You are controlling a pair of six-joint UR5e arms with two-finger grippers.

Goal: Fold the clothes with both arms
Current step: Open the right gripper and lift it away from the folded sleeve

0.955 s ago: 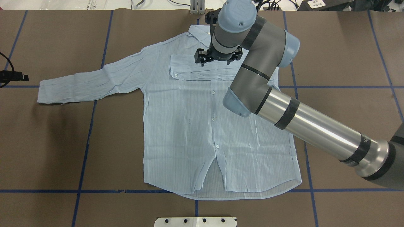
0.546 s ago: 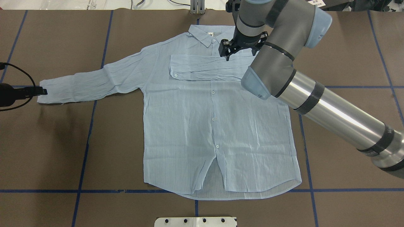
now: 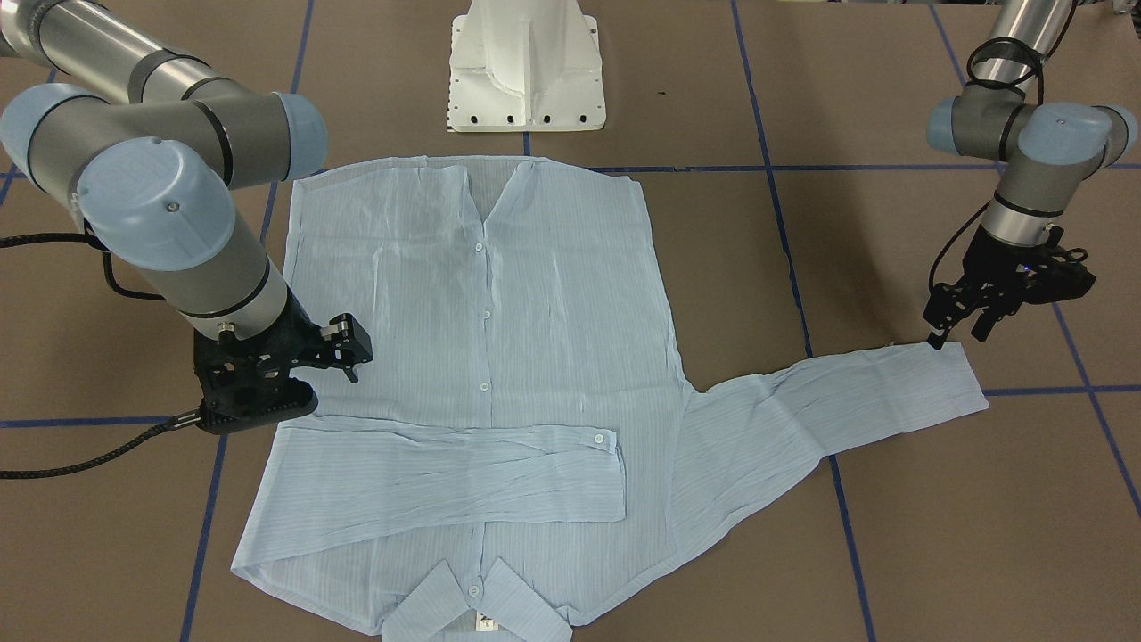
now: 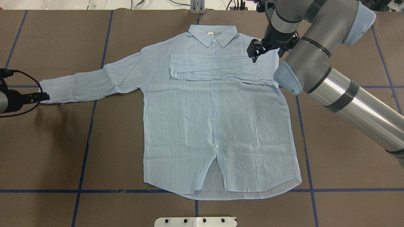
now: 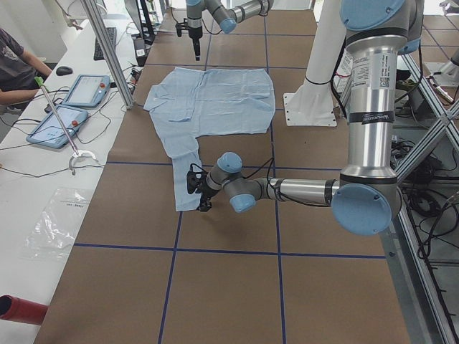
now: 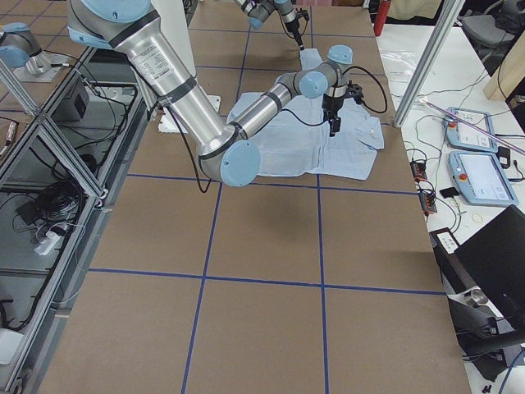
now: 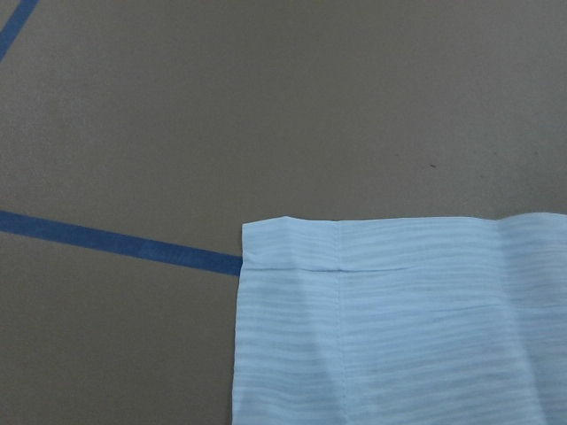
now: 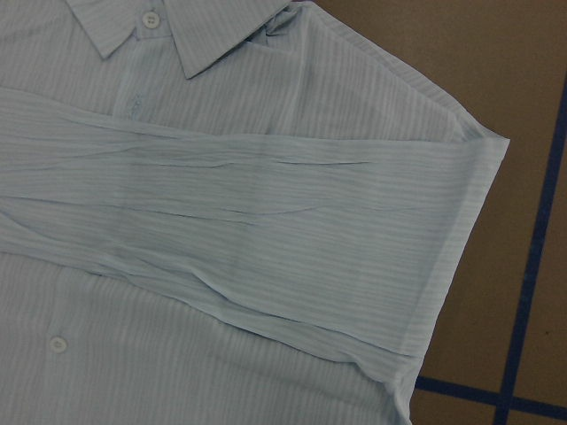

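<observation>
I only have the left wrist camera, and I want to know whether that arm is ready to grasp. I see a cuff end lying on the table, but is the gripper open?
Observer: Yes. The left gripper is open, with its tips by the end of the cuff of the outstretched sleeve and nothing between them.
Operator: How does the other sleeve lie?
Observer: The other sleeve is folded flat across the chest of the shirt, and its buttoned end reaches past the line of buttons.
Operator: Where is the right arm?
Observer: The right gripper is open and empty, above the shirt's shoulder on its own side.
</observation>
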